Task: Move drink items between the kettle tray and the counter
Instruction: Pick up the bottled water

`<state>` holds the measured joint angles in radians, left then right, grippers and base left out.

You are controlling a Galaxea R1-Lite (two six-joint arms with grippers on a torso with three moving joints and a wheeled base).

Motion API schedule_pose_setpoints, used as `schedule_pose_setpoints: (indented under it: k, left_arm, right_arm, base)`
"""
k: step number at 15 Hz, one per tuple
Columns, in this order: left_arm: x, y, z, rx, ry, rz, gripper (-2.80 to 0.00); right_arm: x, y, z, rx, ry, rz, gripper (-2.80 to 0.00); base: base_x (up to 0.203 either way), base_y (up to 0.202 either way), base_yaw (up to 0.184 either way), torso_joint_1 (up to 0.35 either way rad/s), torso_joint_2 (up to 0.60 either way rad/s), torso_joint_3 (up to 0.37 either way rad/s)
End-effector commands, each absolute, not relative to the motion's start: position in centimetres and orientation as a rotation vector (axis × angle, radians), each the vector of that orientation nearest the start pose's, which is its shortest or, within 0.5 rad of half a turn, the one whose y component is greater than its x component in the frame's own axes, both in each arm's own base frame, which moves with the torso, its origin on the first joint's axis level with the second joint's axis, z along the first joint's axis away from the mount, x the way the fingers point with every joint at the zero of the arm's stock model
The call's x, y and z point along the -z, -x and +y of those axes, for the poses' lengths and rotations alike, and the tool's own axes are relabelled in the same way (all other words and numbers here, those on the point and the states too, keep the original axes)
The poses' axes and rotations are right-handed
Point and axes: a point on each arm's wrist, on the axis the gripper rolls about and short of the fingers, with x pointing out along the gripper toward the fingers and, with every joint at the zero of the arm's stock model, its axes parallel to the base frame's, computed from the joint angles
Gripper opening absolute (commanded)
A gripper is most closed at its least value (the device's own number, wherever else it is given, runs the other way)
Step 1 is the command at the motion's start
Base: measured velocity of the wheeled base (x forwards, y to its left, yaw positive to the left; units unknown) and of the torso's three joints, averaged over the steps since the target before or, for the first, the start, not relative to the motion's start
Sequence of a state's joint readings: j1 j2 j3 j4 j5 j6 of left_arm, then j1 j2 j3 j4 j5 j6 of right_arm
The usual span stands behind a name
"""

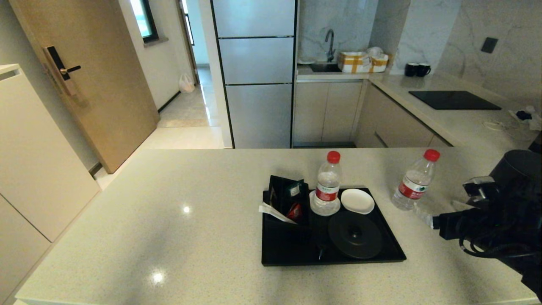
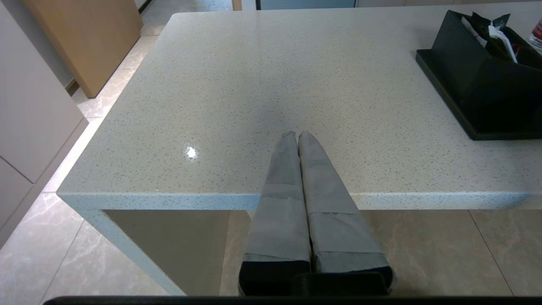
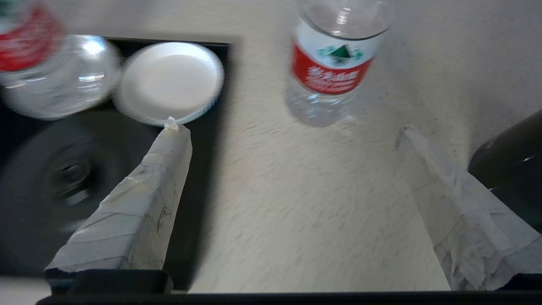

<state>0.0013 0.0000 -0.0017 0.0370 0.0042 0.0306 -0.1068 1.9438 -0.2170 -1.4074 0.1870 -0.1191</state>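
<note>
- The counter (image 1: 169,220) lay broad before us, and the kettle tray (image 1: 292,250) sat on it a little right of centre, within our right arm's reach.
- The kettle (image 1: 514,167) stood at the far right edge of the head view, off the tray and largely hidden behind our right arm; its round base (image 1: 355,234) sat bare on the tray, so we judged the kettle was out on the counter.
- One water bottle (image 1: 327,185) stood upright on the left coaster, in the tray's far part; the second bottle (image 1: 415,181) stood upright on the counter, just right of the tray.
- The right coaster (image 1: 358,201) was bare, which we took as a likely place for that second bottle.
- Our right gripper (image 3: 292,127) hung over the counter near the tray's right rim with its fingers spread wide and nothing between them, pointing toward the counter bottle.
- Our left gripper (image 2: 297,137) was parked at the counter's near edge, fingers pressed together, empty.
</note>
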Motion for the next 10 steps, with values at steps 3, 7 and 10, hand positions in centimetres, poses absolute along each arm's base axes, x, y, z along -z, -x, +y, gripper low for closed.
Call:
schedule_pose_setpoints:
  k: [3,7,10]
  left_arm:
    - [-7.2,2.3,0.0,-0.004,-0.031,0.035,-2.8]
    - [-7.2,2.3,0.0,-0.004,-0.031,0.035,-2.8]
    - [-7.2,2.3,0.0,-0.004,-0.031,0.035,-2.8]
  right_arm:
    - [-8.5,-22.6,-2.0,-0.115,0.078,0.247,0.0]
    - [-9.9,-19.8,-1.1,-0.243,0.069,0.228,-2.8]
    - [-10.5,-19.7,0.5,-0.362,0.068,0.236,-2.8]
  base:
    - [0.0,0.0,0.0,0.0,0.0,0.0]
    - [0.0,0.0,0.0,0.0,0.0,0.0]
    - [0.0,0.0,0.0,0.0,0.0,0.0]
